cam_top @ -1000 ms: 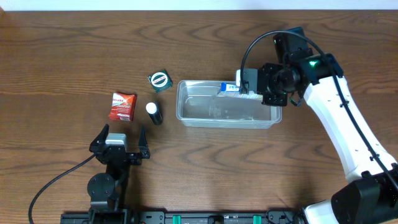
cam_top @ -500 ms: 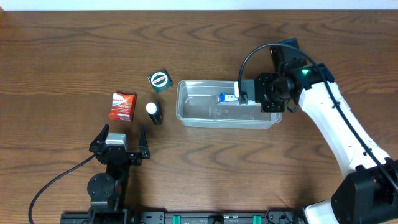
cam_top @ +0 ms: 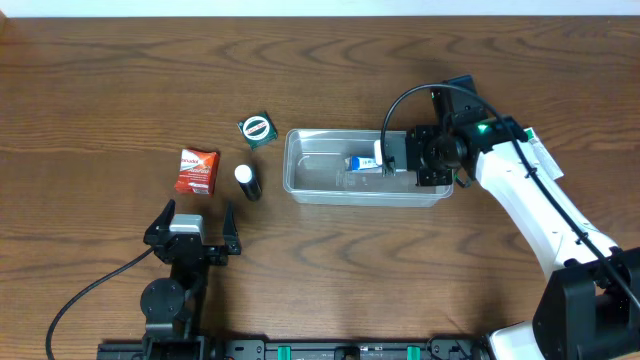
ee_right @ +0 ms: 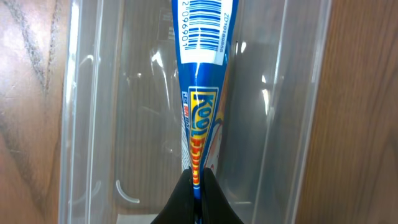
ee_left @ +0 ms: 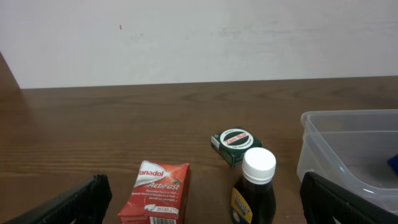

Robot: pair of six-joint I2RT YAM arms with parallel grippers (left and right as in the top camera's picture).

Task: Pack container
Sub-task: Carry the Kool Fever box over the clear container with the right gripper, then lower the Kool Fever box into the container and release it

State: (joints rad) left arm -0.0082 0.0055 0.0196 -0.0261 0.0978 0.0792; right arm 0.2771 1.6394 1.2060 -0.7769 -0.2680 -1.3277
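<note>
The left gripper (cam_top: 195,216) is sitting nearest the robot's base, well to the left of the container (cam_top: 360,197) and nearer than it. Its jaws are standing wide apart with nothing between them.

Farther out, a dark bottle (cam_top: 247,182) with a white cap is standing upright just left of the container's left wall. A red packet (cam_top: 198,171) is lying flat farther left of the container, beyond the bottle. A small green box (cam_top: 258,129) is lying off the container's far left corner, near it but not touching.

The container itself is resting on the table (cam_top: 120,80), its long sides running left to right.

The right gripper (ee_right: 196,185) is reaching over the container's right end, its jaws pinching the end of a blue packet (ee_right: 200,74). The packet is pointing toward the container's left end and lying inside the walls, in the right half. Whether it is touching the container's floor cannot be told.
</note>
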